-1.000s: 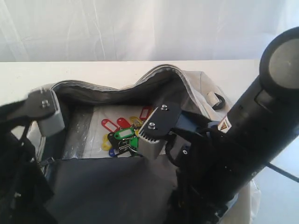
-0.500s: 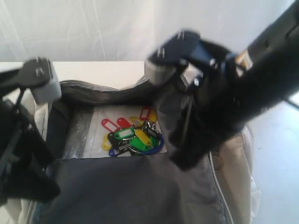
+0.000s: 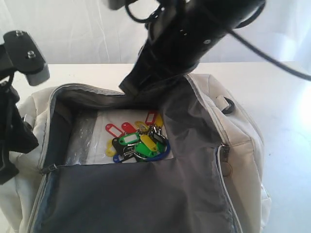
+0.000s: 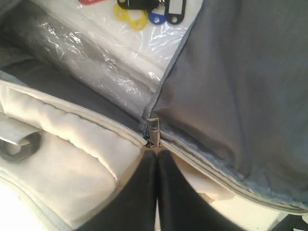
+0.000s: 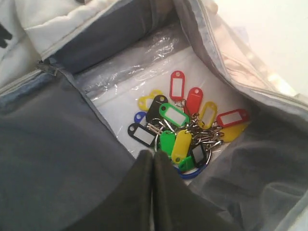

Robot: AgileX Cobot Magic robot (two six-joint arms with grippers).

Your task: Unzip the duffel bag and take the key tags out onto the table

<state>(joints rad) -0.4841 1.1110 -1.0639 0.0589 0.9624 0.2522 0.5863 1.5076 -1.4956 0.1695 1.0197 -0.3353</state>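
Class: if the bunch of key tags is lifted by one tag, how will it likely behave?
The key tags are splayed loosely on metal rings, so the bunch would probably dangle and swing, not lift stiffly. Small plastic tags suggest it is light. Their glossy faces might slip in a grip.

No readable text, label or number anywhere.
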